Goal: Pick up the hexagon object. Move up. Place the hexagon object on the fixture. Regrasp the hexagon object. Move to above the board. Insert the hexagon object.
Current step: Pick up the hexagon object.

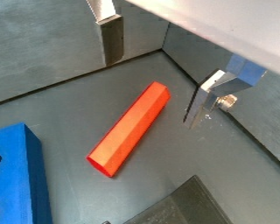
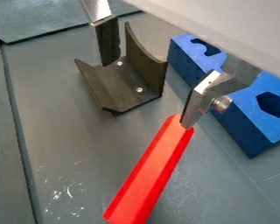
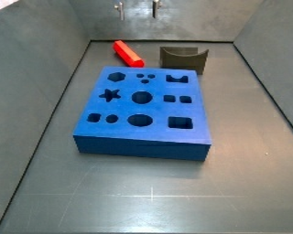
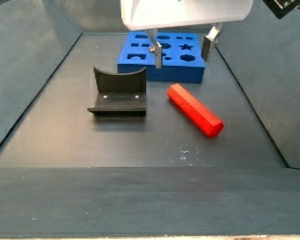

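Note:
The hexagon object [image 4: 194,109] is a long bright red bar lying flat on the grey floor near the fixture [image 4: 117,91] and the board [image 4: 165,52]. It shows in both wrist views [image 1: 130,127] [image 2: 149,171] and in a side view [image 3: 131,53]. My gripper [image 1: 154,74] hangs open and empty above the bar's far end, not touching it; it also shows in the wrist view [image 2: 152,74]. In a side view only the fingertips [image 3: 118,9] show at the top edge. The dark fixture [image 2: 119,79] [image 3: 182,58] stands empty beside the bar.
The blue board [image 3: 143,110] with several shaped holes lies in the middle of the grey bin; its corners show in both wrist views [image 1: 14,175] [image 2: 241,96]. Sloped grey walls [image 3: 58,82] enclose the floor on all sides.

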Controlling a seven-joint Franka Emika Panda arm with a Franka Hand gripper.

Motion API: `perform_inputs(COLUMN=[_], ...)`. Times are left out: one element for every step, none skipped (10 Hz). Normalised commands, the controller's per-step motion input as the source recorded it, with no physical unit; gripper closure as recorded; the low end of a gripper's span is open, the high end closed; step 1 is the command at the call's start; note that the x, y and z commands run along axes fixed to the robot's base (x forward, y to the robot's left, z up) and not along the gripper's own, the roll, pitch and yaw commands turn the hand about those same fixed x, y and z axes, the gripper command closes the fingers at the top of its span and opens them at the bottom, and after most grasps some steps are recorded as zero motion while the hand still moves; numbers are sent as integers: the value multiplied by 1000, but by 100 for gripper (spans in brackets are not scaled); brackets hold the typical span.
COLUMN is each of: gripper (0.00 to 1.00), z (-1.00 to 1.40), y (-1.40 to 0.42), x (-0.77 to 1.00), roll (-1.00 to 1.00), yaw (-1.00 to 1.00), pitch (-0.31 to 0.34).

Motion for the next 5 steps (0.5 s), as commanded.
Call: perform_inputs(gripper=[0,0,0,0,0], z=[0,-306,-1000,-1000,-1000], y=[3,-20,211,309,263], x=[-20,-529,-386,-180,-69], roll=[-26,36,0,0,3], yaw=[0,-29,297,457,471], pitch=[-57,-200,-77,-41,-36])
